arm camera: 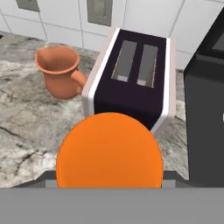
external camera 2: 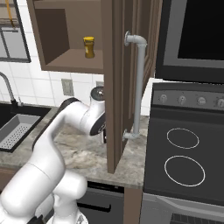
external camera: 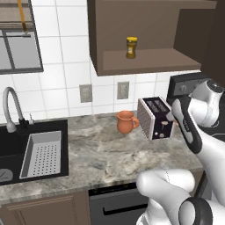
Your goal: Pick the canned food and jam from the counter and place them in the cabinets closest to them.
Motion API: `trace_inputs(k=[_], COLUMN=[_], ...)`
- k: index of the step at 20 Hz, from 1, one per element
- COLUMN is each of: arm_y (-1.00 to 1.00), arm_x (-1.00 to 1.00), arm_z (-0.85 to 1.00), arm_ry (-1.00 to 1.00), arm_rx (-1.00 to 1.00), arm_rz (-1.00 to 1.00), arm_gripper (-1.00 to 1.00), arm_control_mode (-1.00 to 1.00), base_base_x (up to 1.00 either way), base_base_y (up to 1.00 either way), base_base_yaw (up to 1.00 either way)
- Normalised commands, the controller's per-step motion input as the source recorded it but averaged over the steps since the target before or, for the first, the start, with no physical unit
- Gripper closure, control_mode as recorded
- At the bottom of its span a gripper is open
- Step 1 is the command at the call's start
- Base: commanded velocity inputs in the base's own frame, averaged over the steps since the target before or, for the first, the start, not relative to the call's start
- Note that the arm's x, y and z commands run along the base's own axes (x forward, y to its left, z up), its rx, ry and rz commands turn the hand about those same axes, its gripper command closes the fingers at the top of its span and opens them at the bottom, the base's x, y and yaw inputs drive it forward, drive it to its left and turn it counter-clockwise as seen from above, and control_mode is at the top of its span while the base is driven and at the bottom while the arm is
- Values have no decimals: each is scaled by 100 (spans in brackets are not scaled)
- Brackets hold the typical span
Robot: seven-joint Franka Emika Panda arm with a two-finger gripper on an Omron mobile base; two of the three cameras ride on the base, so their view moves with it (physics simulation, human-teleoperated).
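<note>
Right now the gripper (arm camera: pixel 109 186) is clamped on the jam (arm camera: pixel 109 151), an orange jar held above the counter (arm camera: pixel 26 127) in front of the toaster (arm camera: pixel 131 78). Beside the toaster stands a clay jug (arm camera: pixel 59 72). Up in the open cabinet (external camera: pixel 145 59), an amber jar (external camera: pixel 131 47) sits on the shelf.

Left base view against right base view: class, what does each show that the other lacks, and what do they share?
The left base view has the toaster and the clay jug. The right base view has the stove and the open cabinet door with its pipe handle. Both share the amber jar on the cabinet shelf, the sink and the counter.
</note>
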Motion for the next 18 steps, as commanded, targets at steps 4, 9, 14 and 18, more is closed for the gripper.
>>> trace_inputs(k=[4,9,14,18], arm_y=[20,16,5,3], arm_x=[0,0,-3,-9], arm_z=[38,40,43,44], arm_ry=[0,0,0,-1], arm_rx=[0,0,0,0], arm_rz=[0,0,0,0], arm_gripper=[100,100,100,100], arm_control_mode=[-100,-100,-100,-100], base_base_x=[0,0,0,0], base_base_y=[0,0,0,0], base_base_yaw=[0,0,0,0])
